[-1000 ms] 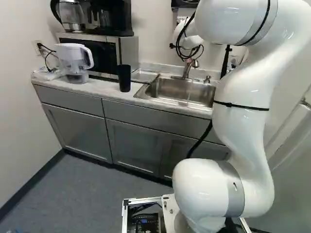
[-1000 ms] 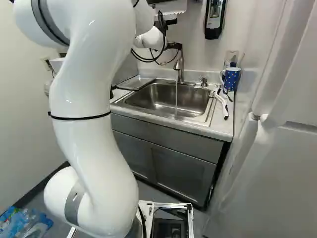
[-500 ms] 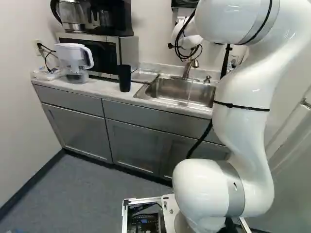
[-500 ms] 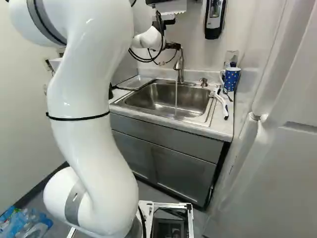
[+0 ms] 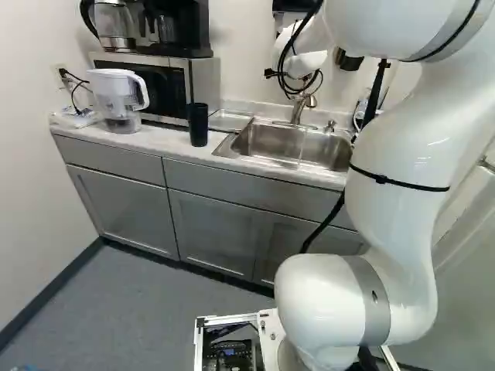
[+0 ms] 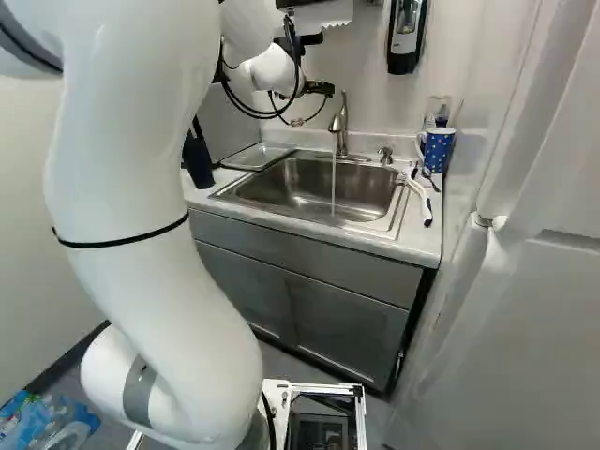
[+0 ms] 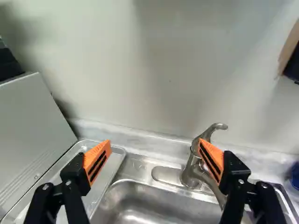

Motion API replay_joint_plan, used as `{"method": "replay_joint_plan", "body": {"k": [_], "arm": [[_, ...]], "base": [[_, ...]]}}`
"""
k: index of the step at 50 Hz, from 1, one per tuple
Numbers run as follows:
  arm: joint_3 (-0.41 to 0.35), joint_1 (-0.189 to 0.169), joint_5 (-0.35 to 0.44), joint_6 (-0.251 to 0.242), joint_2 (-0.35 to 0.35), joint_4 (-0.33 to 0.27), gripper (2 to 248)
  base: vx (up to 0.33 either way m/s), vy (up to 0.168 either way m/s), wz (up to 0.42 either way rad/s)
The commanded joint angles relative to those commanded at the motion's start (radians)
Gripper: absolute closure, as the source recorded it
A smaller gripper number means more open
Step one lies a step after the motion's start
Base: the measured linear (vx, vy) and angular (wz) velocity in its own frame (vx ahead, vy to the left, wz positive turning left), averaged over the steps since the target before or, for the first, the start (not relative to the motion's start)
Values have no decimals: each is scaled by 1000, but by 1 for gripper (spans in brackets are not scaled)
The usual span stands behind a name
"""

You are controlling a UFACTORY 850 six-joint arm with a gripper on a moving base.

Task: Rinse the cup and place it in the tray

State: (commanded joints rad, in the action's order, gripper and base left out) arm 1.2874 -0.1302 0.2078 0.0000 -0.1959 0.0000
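my black two-finger gripper [image 6: 319,87]: orange pads wide apart; mostly hidden behind white wrist in base views. one finger partly covers curved silver faucet [image 6: 341,127] in wrist view; water runs into steel sink [image 6: 291,187]. can't tell which cup is task's: blue dotted mug [image 6: 440,150] right of sink, or tall black cup [image 5: 198,127] left, partly behind my arm in right base view. shallow metal tray [image 7: 99,185] beside sink, cut off in wrist view.
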Motion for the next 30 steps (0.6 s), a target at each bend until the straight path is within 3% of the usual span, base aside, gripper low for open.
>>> {"method": "replay_joint_plan", "body": {"k": [30], "arm": [[-172, 18, -190, 0, 162, 0, 3]], "base": [[0, 0, 0]]}}
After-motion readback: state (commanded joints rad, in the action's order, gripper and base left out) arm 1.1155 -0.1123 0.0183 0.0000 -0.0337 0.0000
